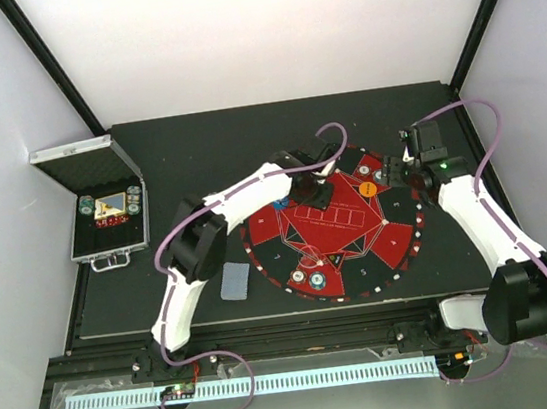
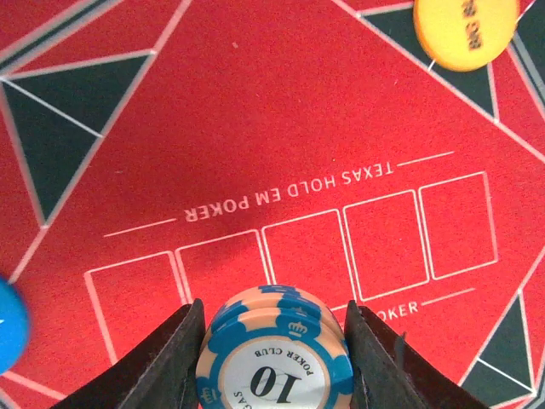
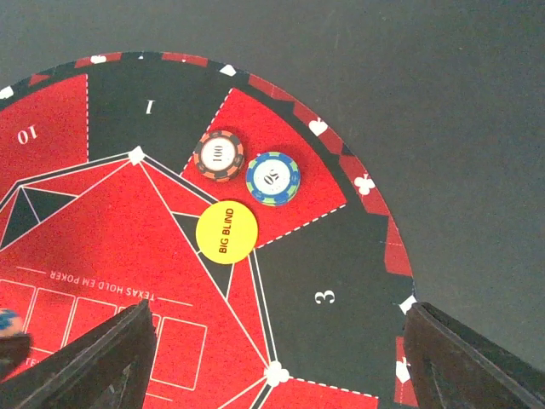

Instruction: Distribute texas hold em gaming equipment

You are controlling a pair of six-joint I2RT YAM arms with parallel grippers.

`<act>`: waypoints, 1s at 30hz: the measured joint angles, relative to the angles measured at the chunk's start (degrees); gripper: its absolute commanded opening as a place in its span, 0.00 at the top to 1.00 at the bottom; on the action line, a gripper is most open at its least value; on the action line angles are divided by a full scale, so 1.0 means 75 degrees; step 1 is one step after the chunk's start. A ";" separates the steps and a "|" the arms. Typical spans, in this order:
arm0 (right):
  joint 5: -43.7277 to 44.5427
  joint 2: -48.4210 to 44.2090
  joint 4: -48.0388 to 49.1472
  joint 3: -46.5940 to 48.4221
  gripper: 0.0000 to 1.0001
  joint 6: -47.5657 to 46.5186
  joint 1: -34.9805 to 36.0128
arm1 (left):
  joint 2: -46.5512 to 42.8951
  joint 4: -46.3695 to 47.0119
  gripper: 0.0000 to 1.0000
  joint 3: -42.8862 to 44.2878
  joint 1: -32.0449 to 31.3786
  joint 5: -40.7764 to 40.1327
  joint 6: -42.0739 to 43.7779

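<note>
The case (image 1: 102, 202) is lying open well to the left of the left claw (image 1: 315, 197), off the mat (image 1: 400, 243), and the cards (image 1: 234, 281) are resting on the table between the two, just outside the mat's rim. A pair of chips (image 1: 310, 280) is sitting on the mat's near edge, on the base side of that claw. The left claw (image 2: 272, 311) is hovering over the mat's red centre, its jaws pressing in on both sides of a stack (image 2: 272, 366) of blue-and-cream chips, the top one marked 10. A blue disc (image 2: 7, 328), cut off by the frame, is lying to the left of its fingers, and the yellow button (image 2: 464, 30) is lying ahead and to the right. The right claw (image 3: 277, 315) is hanging wide apart and gripping nothing, above the mat's far right rim. Ahead of its fingers (image 3: 111, 358) the button (image 3: 226, 232) is sitting closest, and just beyond it a red chip (image 3: 219, 156) and a blue chip (image 3: 272, 178) are lying side by side, nearly touching.
</note>
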 measured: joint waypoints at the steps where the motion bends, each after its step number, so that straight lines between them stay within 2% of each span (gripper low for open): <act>1: 0.0006 -0.0050 0.0003 -0.0009 0.19 0.0000 0.0000 | 0.0189 -0.0015 0.64 0.0117 -0.0052 0.0000 0.0003; 8: 0.0015 -0.0192 0.0038 -0.0119 0.19 0.0000 0.0000 | 0.1174 -0.0364 0.63 0.0889 -0.0187 -0.0131 0.0134; 16: -0.0006 -0.0192 0.0020 -0.0283 0.19 0.0000 0.0000 | 0.1445 -0.0586 0.59 0.1099 -0.0268 -0.0315 0.0391; 20: -0.0017 -0.0192 0.0020 -0.0286 0.19 -0.0003 0.0000 | 0.1580 -0.0667 0.52 0.1186 -0.0309 -0.0405 0.0495; 26: -0.0114 -0.0114 0.0058 -0.0350 0.19 0.0023 0.0000 | 0.1582 -0.0697 0.30 0.1198 -0.0332 -0.0472 0.0603; 30: -0.0201 -0.0006 0.0052 -0.0437 0.19 0.0058 0.0023 | 0.1492 -0.0697 0.28 0.1142 -0.0332 -0.0481 0.0571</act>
